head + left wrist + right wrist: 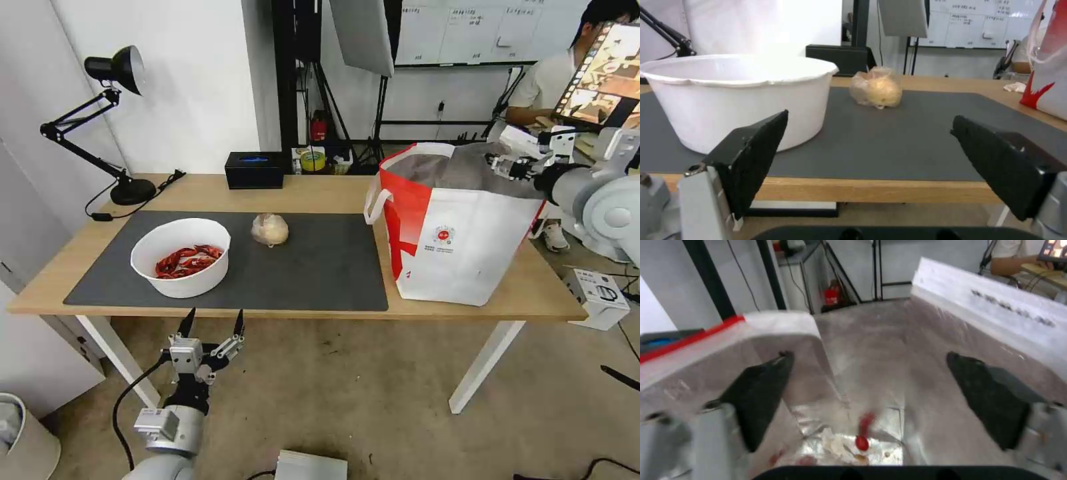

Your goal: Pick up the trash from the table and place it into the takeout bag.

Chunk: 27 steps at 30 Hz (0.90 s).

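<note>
On the table (200, 190), a white round bowl (180, 257) of red crayfish shells sits on the left of the dark mat (320, 267). A beige plastic-wrapped lump (270, 229) lies just right of it. The white and red takeout bag (460, 227) stands open at the right end. My right gripper (497, 163) hovers over its mouth, open and empty (867, 396); red bits (861, 441) and a crumpled white tissue (835, 443) lie on the silvery bottom. My left gripper (215, 317) is open just in front of the table's front edge, facing the bowl (742, 96) and the lump (876, 88).
A black tissue box (254, 169) and a black desk lamp (113, 120) stand along the table's back edge. A white box (600, 293) sits on the floor at the right. A person sits behind the bag at a screen.
</note>
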Available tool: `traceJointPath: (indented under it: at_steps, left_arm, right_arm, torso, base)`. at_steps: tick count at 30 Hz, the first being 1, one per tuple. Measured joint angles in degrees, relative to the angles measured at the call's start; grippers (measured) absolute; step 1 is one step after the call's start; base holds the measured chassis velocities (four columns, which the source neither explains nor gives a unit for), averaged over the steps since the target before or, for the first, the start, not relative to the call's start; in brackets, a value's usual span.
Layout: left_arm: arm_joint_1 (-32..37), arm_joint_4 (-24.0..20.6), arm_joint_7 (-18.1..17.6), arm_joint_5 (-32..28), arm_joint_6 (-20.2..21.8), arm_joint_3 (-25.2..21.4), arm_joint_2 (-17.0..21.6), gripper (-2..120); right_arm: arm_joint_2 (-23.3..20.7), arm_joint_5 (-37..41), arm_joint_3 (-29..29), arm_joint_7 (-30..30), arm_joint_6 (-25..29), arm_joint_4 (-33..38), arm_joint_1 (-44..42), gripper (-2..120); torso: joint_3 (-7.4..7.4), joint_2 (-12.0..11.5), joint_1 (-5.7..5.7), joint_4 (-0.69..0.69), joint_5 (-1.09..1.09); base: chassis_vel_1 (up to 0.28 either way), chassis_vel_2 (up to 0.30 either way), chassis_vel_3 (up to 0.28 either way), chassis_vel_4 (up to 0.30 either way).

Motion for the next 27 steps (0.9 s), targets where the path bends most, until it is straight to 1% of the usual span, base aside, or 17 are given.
traceJointPath:
  at_steps: [1, 2, 4, 5, 8, 9, 12, 13, 16, 17, 18, 20, 22, 23, 27]
  left_arm:
    - [0.0, 0.0, 0.0, 0.0, 0.0, 0.0, 0.0, 100]
    - [0.0, 0.0, 0.0, 0.0, 0.0, 0.0, 0.0, 100]
    - [0.0, -0.1, 0.0, 0.0, 0.0, 0.0, 0.0, 100]
    - [0.0, -0.1, 0.0, 0.0, 0.0, 0.0, 0.0, 100]
    - [0.1, -0.2, 0.0, 0.0, 0.0, -0.1, 0.0, 100]
    - [0.1, -0.2, 0.0, 0.0, 0.0, -0.1, 0.0, 100]
    - [0.3, -0.3, 0.0, 0.0, 0.0, -0.1, 0.3, 100]
    - [0.3, -0.3, 0.0, 0.0, 0.0, -0.1, 0.3, 100]
    - [0.5, -0.4, 0.0, 0.0, 0.0, -0.2, 0.6, 100]
    - [0.5, -0.4, 0.0, 0.0, 0.0, -0.2, 0.6, 100]
    - [0.6, -0.4, 0.0, 0.0, 0.0, -0.3, 0.6, 100]
    - [1.0, -0.7, 0.0, 0.0, 0.0, -0.3, 0.7, 100]
    - [1.0, -0.7, 0.0, 0.0, 0.0, -0.3, 0.7, 100]
    - [1.4, -0.9, 0.0, 0.0, 0.0, -0.3, 0.8, 100]
    - [1.9, -1.0, 0.0, 0.1, 0.0, -0.3, 1.2, 100]
  right_arm:
    - [0.0, 0.0, 0.0, 0.0, 0.0, 0.0, 0.0, 90]
    - [0.0, 0.0, 0.2, -0.3, 0.5, 0.2, -0.1, 95]
    - [0.0, -0.2, 1.0, -2.2, 2.8, 0.9, -0.9, 99]
    - [0.0, -0.2, 1.0, -2.2, 2.8, 0.9, -0.9, 99]
    - [0.2, -1.5, 2.2, -5.3, 7.4, 2.0, -2.7, 100]
    - [0.2, -1.5, 2.2, -5.3, 7.4, 2.0, -2.7, 100]
    - [0.2, -4.4, 3.8, -10.7, 13.9, 3.5, -5.8, 100]
    - [0.2, -4.4, 3.8, -10.7, 13.9, 3.5, -5.8, 100]
    - [0.2, -6.1, 5.8, -14.5, 17.9, 6.2, -9.2, 100]
    - [0.2, -6.1, 5.8, -14.5, 17.9, 6.2, -9.2, 100]
    - [0.2, -6.9, 6.5, -15.5, 19.2, 7.3, -10.6, 100]
    - [0.4, -9.9, 7.8, -17.6, 21.9, 9.6, -13.9, 100]
    - [0.5, -10.3, 7.9, -17.8, 22.2, 9.8, -14.3, 100]
    - [0.8, -12.8, 9.0, -19.0, 23.8, 11.6, -16.8, 100]
    - [2.1, -14.8, 11.1, -20.5, 25.5, 14.1, -21.1, 100]
  torso:
    - [0.0, 0.0, 0.0, 0.0, 0.0]
    - [0.0, 0.0, 0.0, 0.0, 0.0]
    - [0.0, 0.0, 0.0, 0.0, 0.0]
    - [0.0, 0.0, 0.0, 0.0, 0.0]
    - [0.0, 0.0, 0.0, 0.01, 0.0]
    - [0.0, 0.0, 0.0, 0.01, 0.0]
    - [0.0, 0.0, 0.0, 0.01, 0.0]
    - [0.0, 0.0, 0.0, 0.01, 0.0]
    - [0.0, 0.0, 0.0, 0.0, 0.0]
    - [0.0, 0.0, 0.0, 0.0, 0.0]
    - [0.0, 0.0, 0.0, 0.0, 0.0]
    - [0.0, 0.0, 0.0, 0.0, 0.0]
    - [0.0, 0.0, 0.0, 0.0, 0.0]
    - [0.0, 0.0, 0.0, 0.0, 0.0]
    - [-0.01, 0.0, 0.0, 0.0, 0.0]
  base:
    - [0.0, 0.0, 0.0, 0.0]
    - [0.0, 0.0, 0.0, 0.0]
    - [0.0, 0.0, 0.0, 0.0]
    - [0.0, 0.0, 0.0, 0.0]
    - [0.0, 0.0, 0.0, 0.0]
    - [0.0, 0.0, 0.0, 0.0]
    - [0.0, 0.0, 0.0, 0.0]
    - [0.0, 0.0, 0.0, 0.0]
    - [0.0, 0.0, 0.0, 0.0]
    - [0.0, 0.0, 0.0, 0.0]
    - [0.0, 0.0, 0.0, 0.0]
    - [0.0, 0.0, 0.0, 0.0]
    - [0.0, 0.0, 0.0, 0.0]
    - [0.0, 0.0, 0.0, 0.0]
    - [0.0, 0.0, 0.0, 0.0]
